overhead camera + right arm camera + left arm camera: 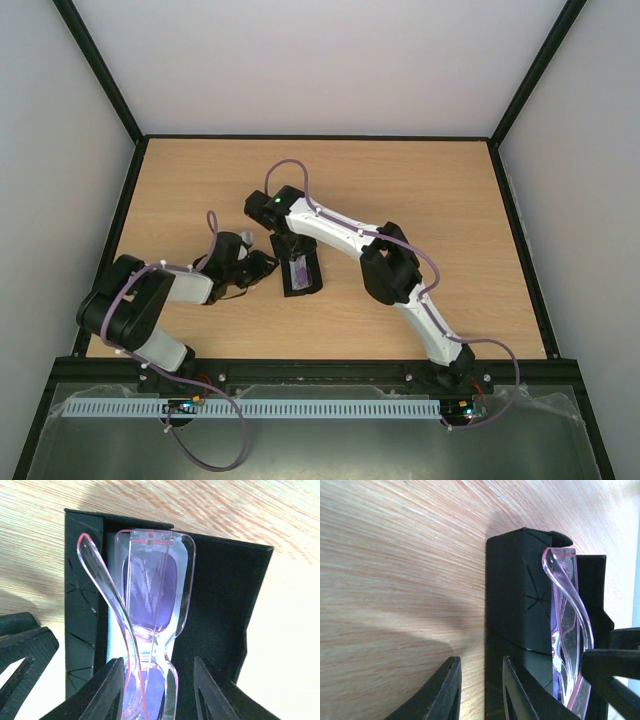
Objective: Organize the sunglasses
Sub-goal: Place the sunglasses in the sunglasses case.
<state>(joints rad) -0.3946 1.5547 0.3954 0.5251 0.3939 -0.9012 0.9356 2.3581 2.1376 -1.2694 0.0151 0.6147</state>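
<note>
The sunglasses (155, 580), pink translucent frame with purplish lenses, lie folded inside the open black case (220, 605) on the wooden table. In the top view the case (310, 288) sits mid-table with the sunglasses (300, 270) in it. My right gripper (159, 661) stands open astride the glasses' bridge, with a clear gap at its right finger. My left gripper (480, 660) straddles the left wall of the case (517, 590). One finger is over the case and the other over the wood, and whether they clamp the wall is unclear. The sunglasses (567, 610) show edge-on.
A pale blue cloth (111, 630) lies under the glasses inside the case. Both arms meet over the case; the left gripper (268, 265) is at its left edge, the right gripper (292, 245) at its far end. A black frame (130, 200) borders the table.
</note>
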